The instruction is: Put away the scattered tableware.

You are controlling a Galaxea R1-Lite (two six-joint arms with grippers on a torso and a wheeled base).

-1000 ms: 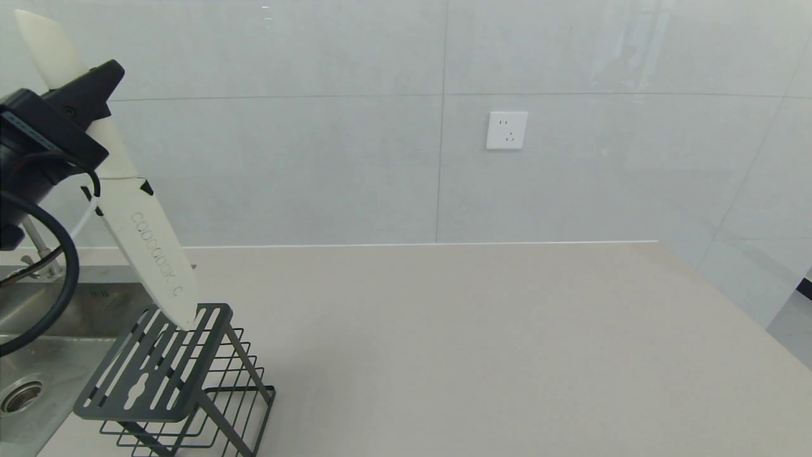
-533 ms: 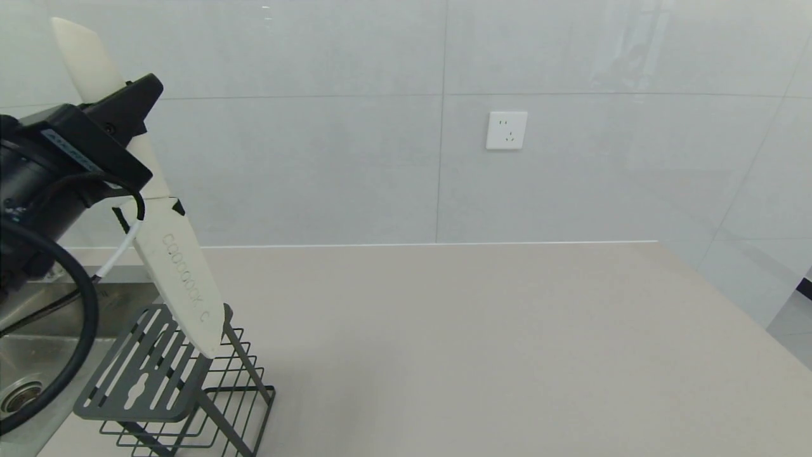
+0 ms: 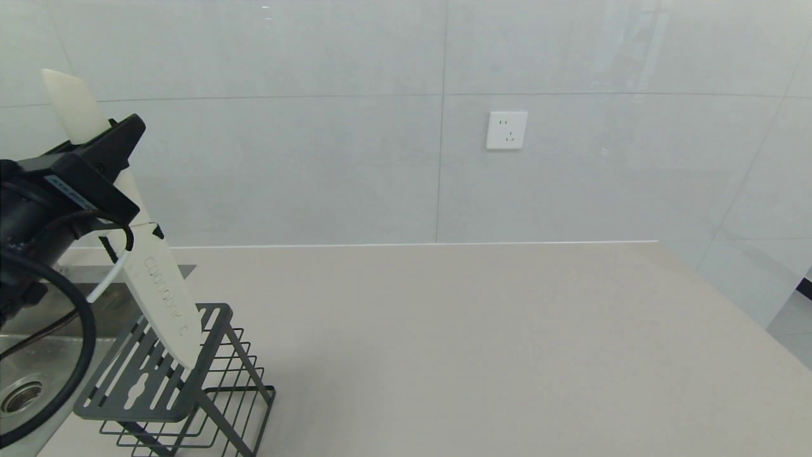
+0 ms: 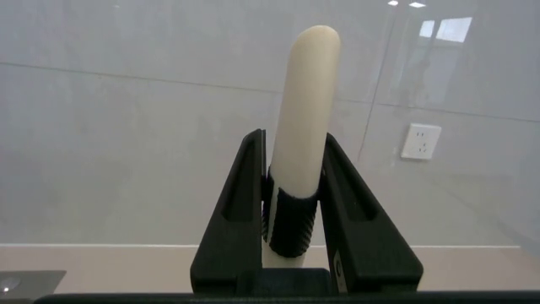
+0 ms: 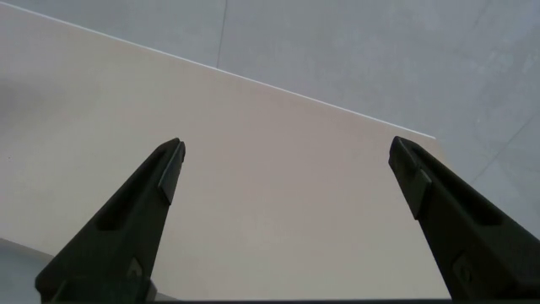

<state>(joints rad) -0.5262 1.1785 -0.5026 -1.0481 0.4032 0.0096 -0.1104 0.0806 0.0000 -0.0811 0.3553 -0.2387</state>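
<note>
A cream-white knife hangs blade down at the left of the head view, and my left gripper is shut on its handle. The blade tip reaches the slotted top of a dark grey wire knife rack on the beige counter; whether the tip is inside a slot I cannot tell. In the left wrist view the two black fingers clamp the rounded cream handle from both sides. My right gripper is open above bare counter, with nothing between its fingers.
A steel sink with a drain lies left of the rack. The beige counter stretches right to its edge. A tiled wall with a white socket stands behind.
The left gripper with the knife swung right, then came back left and lower. The blade tip went from the rack's top edge to its right side and now sits over the slots.
</note>
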